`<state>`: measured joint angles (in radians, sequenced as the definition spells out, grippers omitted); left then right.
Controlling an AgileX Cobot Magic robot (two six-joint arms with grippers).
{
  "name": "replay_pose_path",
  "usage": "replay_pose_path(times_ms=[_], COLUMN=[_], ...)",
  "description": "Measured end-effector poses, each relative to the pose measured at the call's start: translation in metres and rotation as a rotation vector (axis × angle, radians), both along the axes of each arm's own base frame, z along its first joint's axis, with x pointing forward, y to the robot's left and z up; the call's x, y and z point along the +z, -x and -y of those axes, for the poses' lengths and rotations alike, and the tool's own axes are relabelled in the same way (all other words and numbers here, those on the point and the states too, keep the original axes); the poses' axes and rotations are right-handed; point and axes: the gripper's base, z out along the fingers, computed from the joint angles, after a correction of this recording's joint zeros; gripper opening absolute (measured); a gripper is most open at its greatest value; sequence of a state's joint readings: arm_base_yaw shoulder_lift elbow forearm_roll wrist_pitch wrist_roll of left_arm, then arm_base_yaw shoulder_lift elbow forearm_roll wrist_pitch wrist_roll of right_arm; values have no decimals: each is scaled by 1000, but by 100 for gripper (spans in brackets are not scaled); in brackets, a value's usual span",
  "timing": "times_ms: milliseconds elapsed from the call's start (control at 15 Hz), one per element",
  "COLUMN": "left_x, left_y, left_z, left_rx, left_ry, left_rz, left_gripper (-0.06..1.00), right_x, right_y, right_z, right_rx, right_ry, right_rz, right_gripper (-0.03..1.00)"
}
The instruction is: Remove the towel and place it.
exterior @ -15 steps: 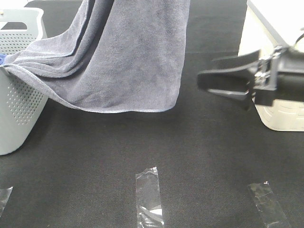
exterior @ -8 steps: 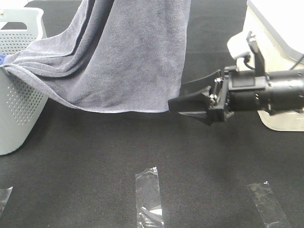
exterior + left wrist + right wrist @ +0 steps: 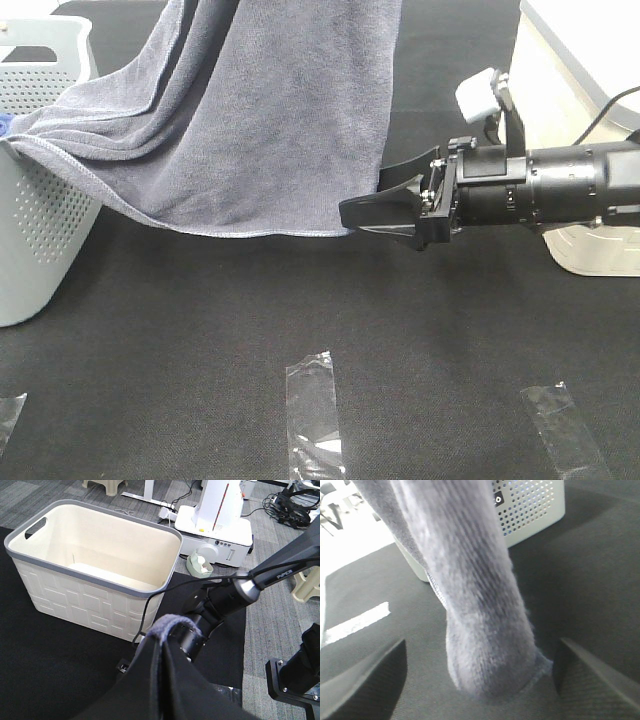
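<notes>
straddles the hanging lower corner of the towel [image 3: 270, 120] with the right gripper [image 3: 362, 198], jaws wide, nothing pinched yet. beyond, hangs lengthwise from the left gripper [image 3: 167, 630], clamped shut on its top fold, far end draped over the basket [image 3: 40, 230]. slid in leftward since a second ago.

The right gripper [image 3: 365, 198] travelled left from near the white basket [image 3: 575, 90] to the lower right corner of the hanging towel [image 3: 270, 120], and its spread fingers [image 3: 378, 212] ended on either side of that corner.
</notes>
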<state>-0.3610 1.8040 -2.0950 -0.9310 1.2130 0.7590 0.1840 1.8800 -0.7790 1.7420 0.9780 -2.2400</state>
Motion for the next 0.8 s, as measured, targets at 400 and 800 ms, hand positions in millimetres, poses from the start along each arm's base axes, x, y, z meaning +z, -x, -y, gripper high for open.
replay_pose_path(times_ms=[400, 800], left_x=[0, 2], left_y=[-1, -5], left_z=[0, -1], left_rx=[-1, 45], left_ry=[0, 9], left_rz=[20, 50], left_gripper=[0, 0], right_x=[6, 4], right_y=[3, 5], right_z=[-3, -3], right_rx=[44, 59], right_ry=[-68, -59], right_rz=[8, -39], right_gripper=[49, 0])
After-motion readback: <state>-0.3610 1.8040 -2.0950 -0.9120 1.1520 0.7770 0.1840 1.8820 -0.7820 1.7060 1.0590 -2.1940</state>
